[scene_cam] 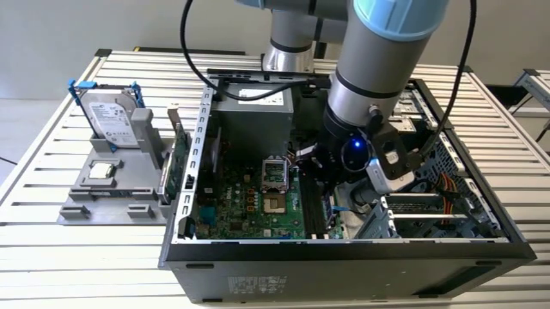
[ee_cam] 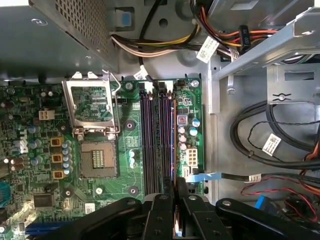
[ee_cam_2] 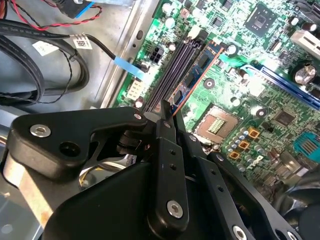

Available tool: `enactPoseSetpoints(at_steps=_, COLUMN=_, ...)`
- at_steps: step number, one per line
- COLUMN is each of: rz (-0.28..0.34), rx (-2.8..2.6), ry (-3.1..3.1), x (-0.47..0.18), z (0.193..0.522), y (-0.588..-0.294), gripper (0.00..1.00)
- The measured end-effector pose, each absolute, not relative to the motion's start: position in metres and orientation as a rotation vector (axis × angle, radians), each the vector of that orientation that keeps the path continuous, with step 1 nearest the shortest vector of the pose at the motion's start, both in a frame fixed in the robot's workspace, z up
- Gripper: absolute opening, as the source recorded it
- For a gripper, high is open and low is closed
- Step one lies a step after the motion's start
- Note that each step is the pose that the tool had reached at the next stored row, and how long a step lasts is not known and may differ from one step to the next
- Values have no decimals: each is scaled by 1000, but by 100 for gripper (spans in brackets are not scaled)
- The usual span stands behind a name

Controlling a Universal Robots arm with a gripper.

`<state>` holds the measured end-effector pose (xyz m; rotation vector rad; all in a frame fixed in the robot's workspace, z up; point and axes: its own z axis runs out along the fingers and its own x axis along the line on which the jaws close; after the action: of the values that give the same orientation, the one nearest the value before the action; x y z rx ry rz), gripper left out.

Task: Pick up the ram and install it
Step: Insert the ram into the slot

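In the exterior view my arm reaches down into the open computer case (scene_cam: 344,248), and my gripper (scene_cam: 337,168) hangs low over the motherboard (scene_cam: 249,209), just beside the memory slots (scene_cam: 312,207). Outside the case, toward the exterior view's left, the hard drive (scene_cam: 112,119) stands upright in a grey holder (scene_cam: 112,196).

In the second wrist view my gripper (ee_cam_2: 167,111) is pinched on the ram (ee_cam_2: 196,75), a thin strip standing edgewise along the memory slots (ee_cam_2: 172,70), beside the processor socket (ee_cam_2: 216,122).

In the first wrist view my fingers (ee_cam: 162,210) are closed together over the near end of the memory slots (ee_cam: 157,137), with a thin edge of the ram (ee_cam: 177,222) showing between them
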<state>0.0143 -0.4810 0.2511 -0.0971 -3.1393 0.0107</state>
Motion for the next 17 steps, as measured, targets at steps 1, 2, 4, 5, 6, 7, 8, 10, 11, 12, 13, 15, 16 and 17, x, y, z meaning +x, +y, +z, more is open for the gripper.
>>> enactPoseSetpoints(at_steps=1, rz=11, rx=-97, ry=-3139, x=15, z=251, y=-481, gripper=0)
enactPoseSetpoints(at_steps=2, rz=11, rx=-97, ry=-3139, x=15, z=250, y=-481, gripper=0)
enactPoseSetpoints(at_steps=4, rz=11, rx=-97, ry=-3139, x=15, z=250, y=-480, gripper=0)
enactPoseSetpoints(at_steps=5, rz=10, rx=-97, ry=-3139, x=16, z=249, y=-480, gripper=0)
enactPoseSetpoints(at_steps=6, rz=10, rx=-95, ry=-3139, x=16, z=249, y=-480, gripper=0)
enactPoseSetpoints(at_steps=7, rz=10, rx=-92, ry=-3139, x=16, z=249, y=-480, gripper=0)
enactPoseSetpoints(at_steps=8, rz=10, rx=-89, ry=-3140, x=16, z=248, y=-479, gripper=0)
enactPoseSetpoints(at_steps=10, rz=11, rx=-79, ry=-3140, x=16, z=247, y=-478, gripper=0)
enactPoseSetpoints(at_steps=11, rz=10, rx=-75, ry=-3140, x=16, z=246, y=-478, gripper=0)
enactPoseSetpoints(at_steps=12, rz=11, rx=-74, ry=-3140, x=16, z=246, y=-478, gripper=0)
enactPoseSetpoints(at_steps=13, rz=11, rx=-73, ry=-3140, x=16, z=245, y=-478, gripper=0)
enactPoseSetpoints(at_steps=15, rz=11, rx=-72, ry=-3140, x=17, z=244, y=-478, gripper=0)
enactPoseSetpoints(at_steps=16, rz=11, rx=-72, ry=-3140, x=17, z=243, y=-478, gripper=0)
enactPoseSetpoints(at_steps=17, rz=11, rx=-72, ry=-3140, x=17, z=242, y=-478, gripper=0)
